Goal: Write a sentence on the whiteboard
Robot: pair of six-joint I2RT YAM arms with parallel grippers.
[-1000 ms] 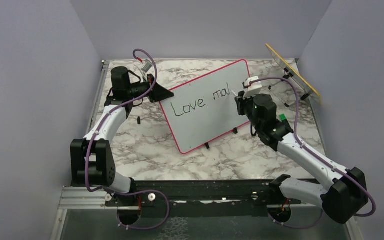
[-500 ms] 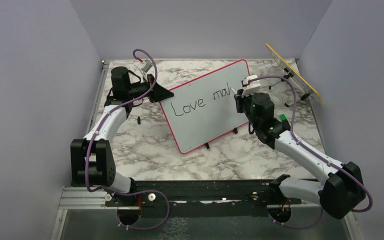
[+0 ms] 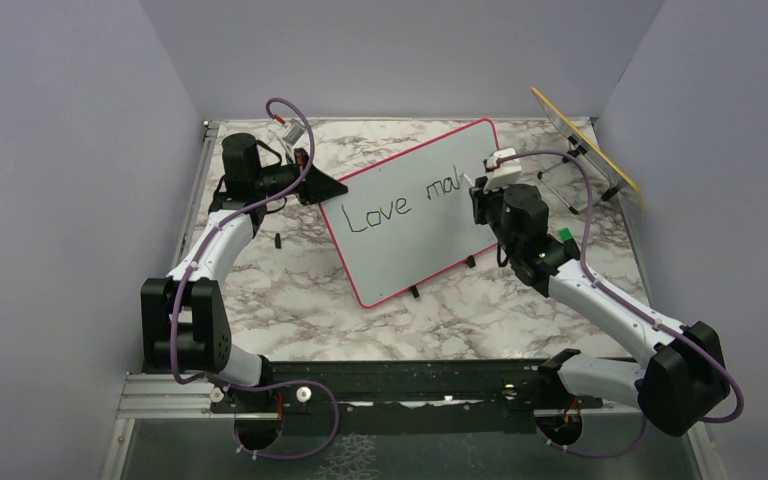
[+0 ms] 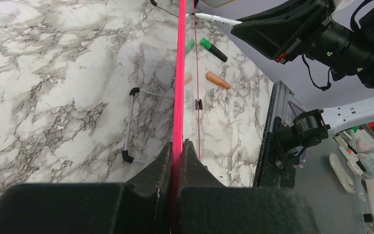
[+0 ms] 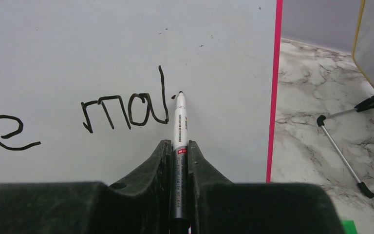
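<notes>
The whiteboard (image 3: 400,255) is seen tilted at the centre of the top view, propped on the marble table (image 3: 290,300). Its left edge is clenched between the fingers of the left gripper (image 4: 177,146), whose jaws are pressed flat against the pink-red frame. The right gripper (image 5: 179,146) is closed tightly around a white marker (image 5: 179,122), whose tip is held against the board near the middle of the wrist view. Of the sentence (image 3: 400,200), "Love" and the letters "ma" followed by a tall upright stroke can be read. A small dot is found at the tip, just right of that stroke's upper half. Compared with a second ago, the right wrist has been shifted slightly toward the upper left of the top view, while the board and the left arm have not been moved. It is judged that the stem of a "k" has been finished and the pen repositioned for its slanting arms, so the second word is under way and most of the sentence remains to be written. The yellow-edged panel (image 3: 585,145) stands apart at upper right.
</notes>
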